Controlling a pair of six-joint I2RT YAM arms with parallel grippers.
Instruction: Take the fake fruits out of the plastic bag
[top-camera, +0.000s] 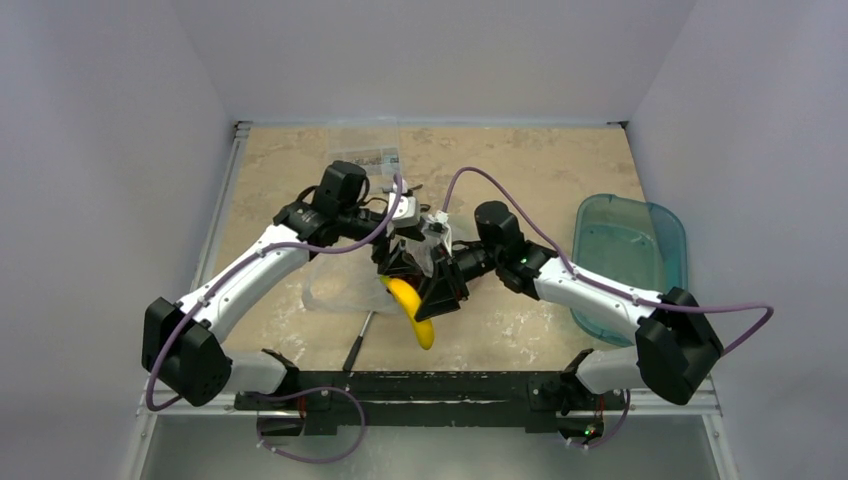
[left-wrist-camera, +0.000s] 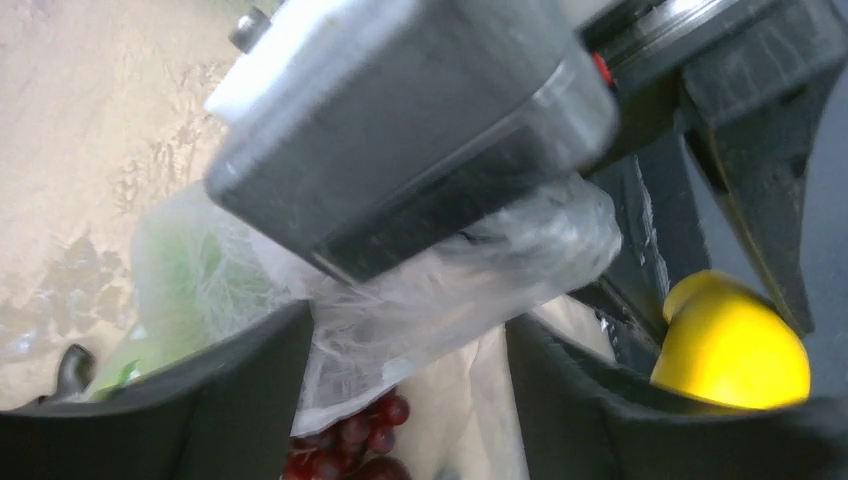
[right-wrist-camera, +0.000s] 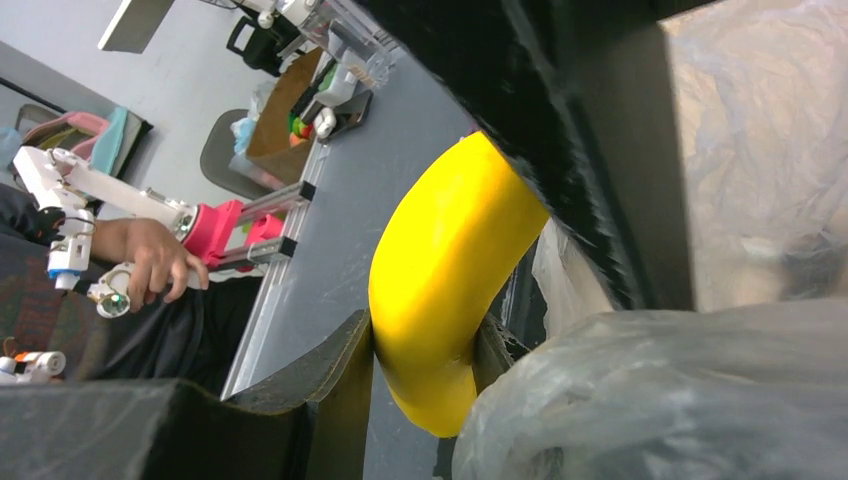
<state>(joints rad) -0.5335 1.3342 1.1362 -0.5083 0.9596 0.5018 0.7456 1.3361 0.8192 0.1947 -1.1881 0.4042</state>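
Enclosing one grape bunch (left-wrist-camera: 345, 445), the plastic bag (left-wrist-camera: 450, 280) is being closed on by the left end effector (left-wrist-camera: 410, 350); the right end effector (right-wrist-camera: 420, 350) clamps one banana (right-wrist-camera: 440, 270).

Robotics lab, marble-look bench (top-camera: 560, 180) boxed in by plain white walls (top-camera: 100, 150), person's hand (right-wrist-camera: 155, 262) on a small white device (right-wrist-camera: 65, 215), cardboard box (right-wrist-camera: 285, 110) behind.

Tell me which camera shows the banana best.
The right wrist view: the banana fills the middle, large and sharp, pinched in the right gripper. The top view shows it small and partly covered. The left wrist view catches only one yellow end, lower right.
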